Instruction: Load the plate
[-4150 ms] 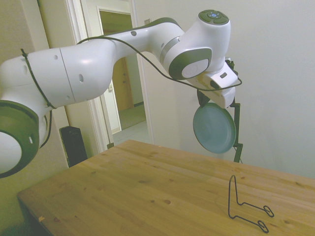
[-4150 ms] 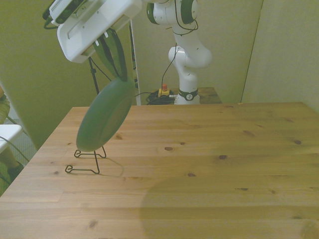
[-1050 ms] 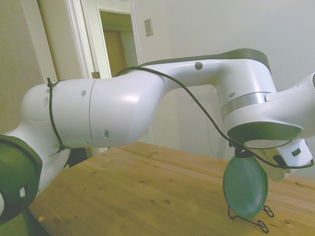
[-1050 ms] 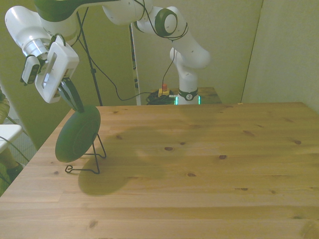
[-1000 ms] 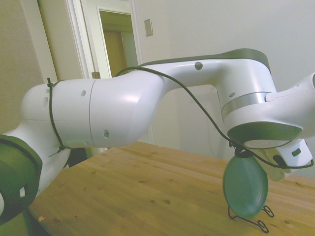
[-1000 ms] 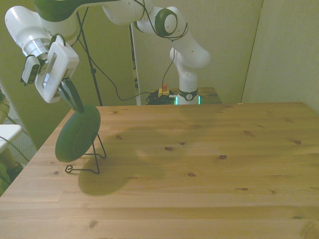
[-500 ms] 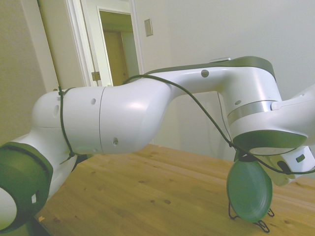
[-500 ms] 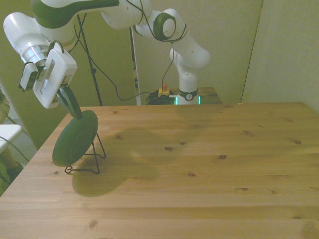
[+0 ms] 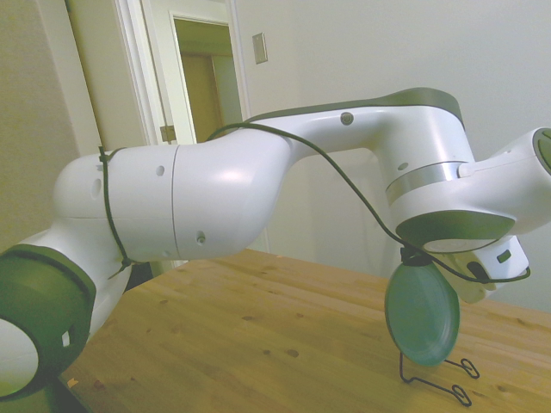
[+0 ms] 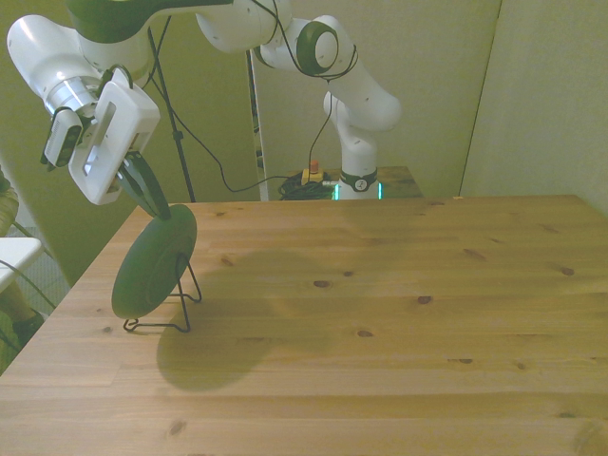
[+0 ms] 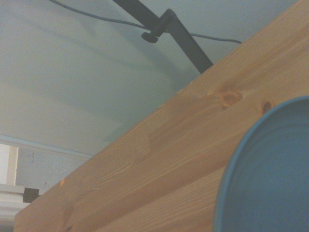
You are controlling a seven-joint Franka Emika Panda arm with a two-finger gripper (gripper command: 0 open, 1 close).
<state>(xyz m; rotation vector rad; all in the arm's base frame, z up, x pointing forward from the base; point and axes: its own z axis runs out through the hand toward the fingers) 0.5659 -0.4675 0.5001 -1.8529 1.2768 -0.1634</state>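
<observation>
Side view shows the plate (image 9: 421,315) standing on its edge, hanging from the gripper (image 9: 411,260) and low over the wire stand (image 9: 435,377). Most of the stand's flat base sticks out past the plate on the table (image 9: 258,327). The big white arm fills much of this view, and the fingers are mostly hidden under it.

Front view shows more. The two dark fingers (image 10: 144,190) are closed on the plate's (image 10: 154,261) top rim, so the gripper (image 10: 157,207) is holding the plate. The plate tilts, with its top toward the front view's right. It sits at the stand (image 10: 161,313), near the table's (image 10: 380,313) edge on the front view's left. Its bottom edge is down by the stand's base, but whether it touches the wire cannot be told. A dark shadow lies on the wood below it.

Wrist view shows only a curved piece of the plate (image 11: 270,179), looking blue, with wood (image 11: 159,159) behind it. The stand is out of this view.
</observation>
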